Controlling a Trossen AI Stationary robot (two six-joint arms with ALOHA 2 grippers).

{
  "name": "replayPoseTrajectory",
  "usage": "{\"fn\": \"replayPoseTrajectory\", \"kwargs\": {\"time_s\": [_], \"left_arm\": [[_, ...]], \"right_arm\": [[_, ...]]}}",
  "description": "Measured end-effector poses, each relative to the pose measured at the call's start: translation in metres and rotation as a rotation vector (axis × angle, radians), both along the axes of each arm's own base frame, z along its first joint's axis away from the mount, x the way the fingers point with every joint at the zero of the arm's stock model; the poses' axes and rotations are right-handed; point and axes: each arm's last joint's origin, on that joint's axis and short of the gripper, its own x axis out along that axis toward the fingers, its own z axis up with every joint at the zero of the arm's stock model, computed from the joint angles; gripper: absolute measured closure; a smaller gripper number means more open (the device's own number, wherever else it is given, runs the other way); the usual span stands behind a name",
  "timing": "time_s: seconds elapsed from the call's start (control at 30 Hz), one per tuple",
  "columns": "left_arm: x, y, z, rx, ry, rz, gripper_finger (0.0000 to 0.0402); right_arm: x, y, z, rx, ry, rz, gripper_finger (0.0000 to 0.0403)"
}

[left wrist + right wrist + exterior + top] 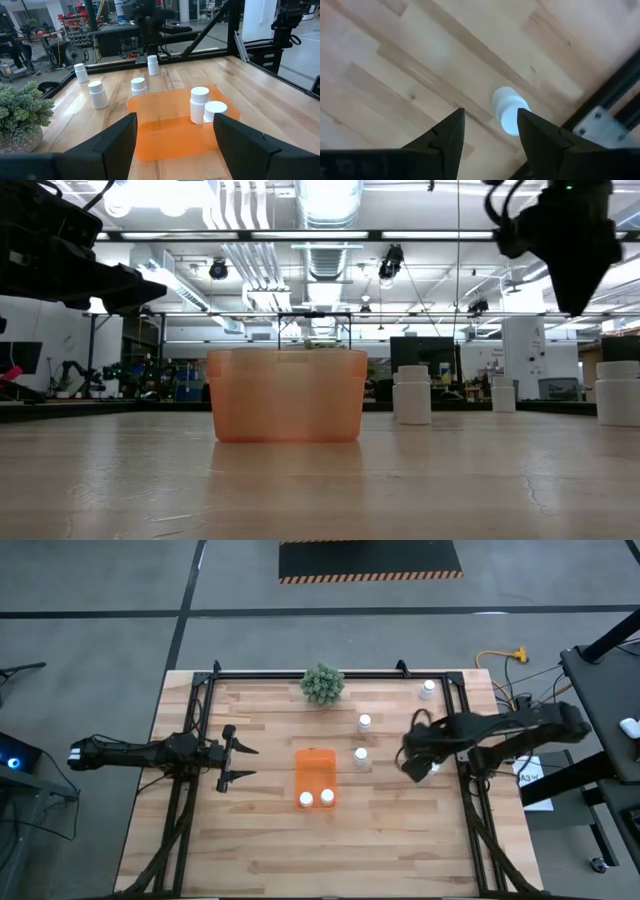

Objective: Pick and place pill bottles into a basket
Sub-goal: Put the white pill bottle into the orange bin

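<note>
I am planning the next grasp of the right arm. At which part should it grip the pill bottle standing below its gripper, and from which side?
Grip the pill bottle at its round cap, coming straight down. It stands upright, alone on the table, and the open right gripper already hangs above it.

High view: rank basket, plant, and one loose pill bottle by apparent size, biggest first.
1. The basket, clearly the largest outline.
2. The plant, smaller than the basket.
3. The pill bottle, far smaller than both.
All stand on the table under one overhead camera, so nearness barely skews the order.
</note>
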Motion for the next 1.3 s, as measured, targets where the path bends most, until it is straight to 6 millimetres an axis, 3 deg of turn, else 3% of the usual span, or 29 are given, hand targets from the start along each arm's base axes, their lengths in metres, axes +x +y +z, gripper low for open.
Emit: {"fn": "replayPoseTrajectory", "kwargs": {"time_s": [0.27,0.77,0.93,1.3], "left_arm": [[0.0,0.0,0.0,0.0,0.0,0.0,0.0157],[0.0,0.0,0.0,0.0,-0.001,-0.001,0.0157],[0.0,0.0,0.0,0.0,0.0,0.0,0.0157],[0.0,0.0,0.0,0.0,0.0,0.0,0.0157]], "right_arm": [[-0.031,-0.008,0.014,0.046,-0.151,-0.15,0.0232],[-0.022,-0.006,0.0,0.098,-0.001,-0.138,0.0229],[-0.02,-0.006,-0.005,0.088,0.092,-0.184,0.0205],[-0.012,-0.007,-0.012,0.048,0.129,-0.206,0.0117]]}}
